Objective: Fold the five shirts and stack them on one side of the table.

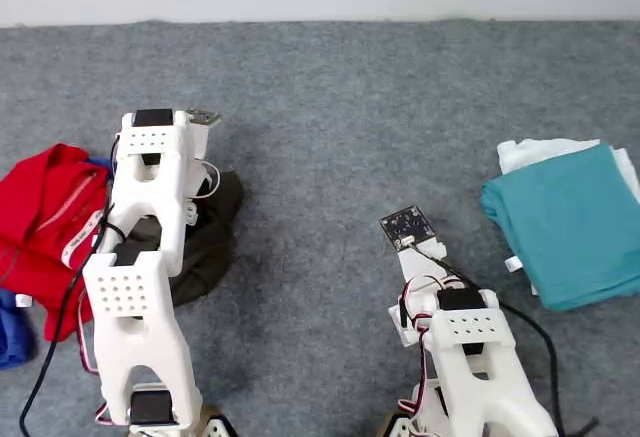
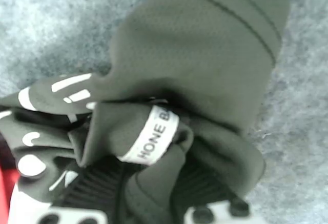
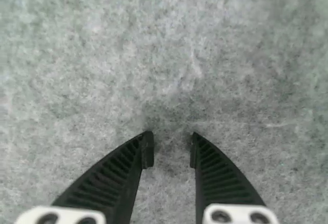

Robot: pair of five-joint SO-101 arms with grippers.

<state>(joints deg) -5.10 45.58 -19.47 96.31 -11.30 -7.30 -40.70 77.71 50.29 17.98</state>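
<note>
Grey felt point(image 1: 330, 107) covers the table you are working at, and the dark olive shirt point(image 1: 205, 247) crumpled on it serves as your reference point. Your left arm point(image 1: 140, 257) stretches straight over that dark olive shirt and hides much of it from above. Your left gripper point(image 2: 146, 183) is down in the cloth. Its wrist view has the fabric heaped up close, with a collar band carrying a white label point(image 2: 154, 139) folded across the bunch. The cloth covers the working end, so you cannot tell whether that gripper is clamped on the shirt or only sitting in it.

Just left of the dark olive shirt, beyond the arm, the red shirt point(image 1: 45, 217) lies unfolded and rumpled. The arm hides whether the two touch. The blue shirt point(image 1: 12, 329) is farther left again and nearer the arm bases, tucked against the red one at the edge of the high view.

Well to the right of the dark olive shirt you have the teal shirt point(image 1: 570, 227), folded and resting on the white shirt point(image 1: 545, 152), whose edges poke out along the far side.

Between the dark olive shirt and that stack stands your right arm point(image 1: 470, 347). Your right gripper point(image 3: 169, 149) points at bare felt with its jaws a little apart and nothing between them.
</note>
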